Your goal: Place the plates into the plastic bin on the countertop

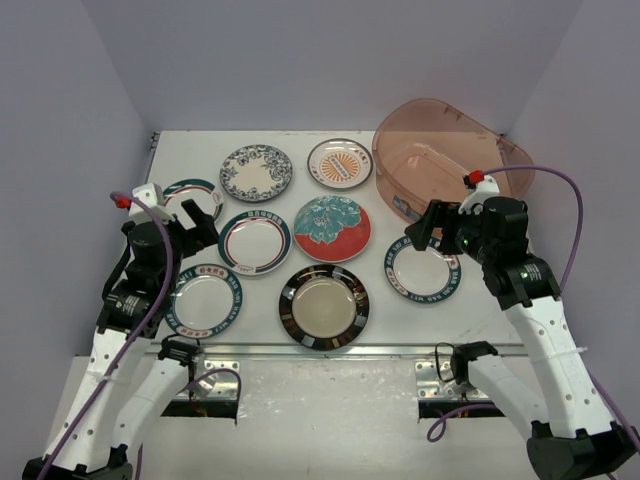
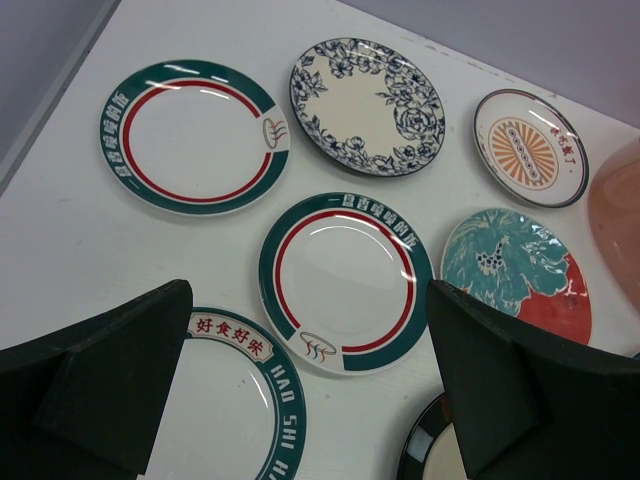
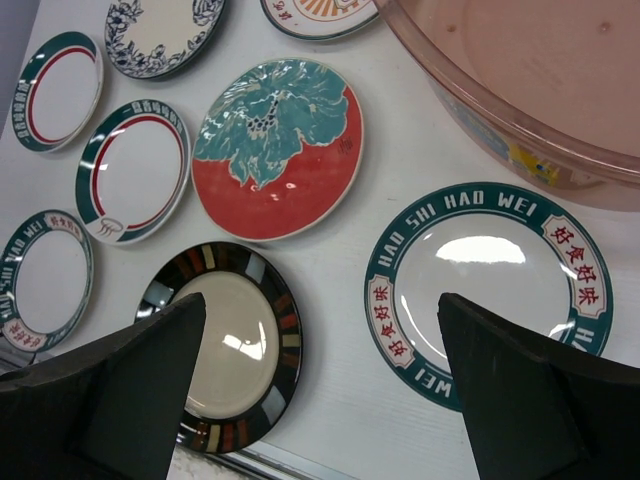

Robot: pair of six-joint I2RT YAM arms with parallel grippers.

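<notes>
Several plates lie flat on the white countertop (image 1: 385, 312): blue-patterned (image 1: 256, 172), orange-centred (image 1: 339, 163), teal-and-red floral (image 1: 332, 228), black-rimmed (image 1: 323, 306), and teal-rimmed ones (image 1: 254, 241) (image 1: 203, 300) (image 1: 423, 268). The pinkish plastic bin (image 1: 440, 160) stands empty at the back right. My left gripper (image 1: 195, 232) is open and empty, hovering between the teal-rimmed plates (image 2: 345, 280) (image 2: 230, 400). My right gripper (image 1: 432, 228) is open and empty above the gap between the black-rimmed plate (image 3: 235, 345) and a lettered teal plate (image 3: 490, 285), just in front of the bin (image 3: 520, 70).
A teal-rimmed plate (image 1: 190, 195) at the far left is partly hidden by my left arm. A metal rail (image 1: 320, 350) runs along the counter's front edge. Purple-grey walls close in the back and sides.
</notes>
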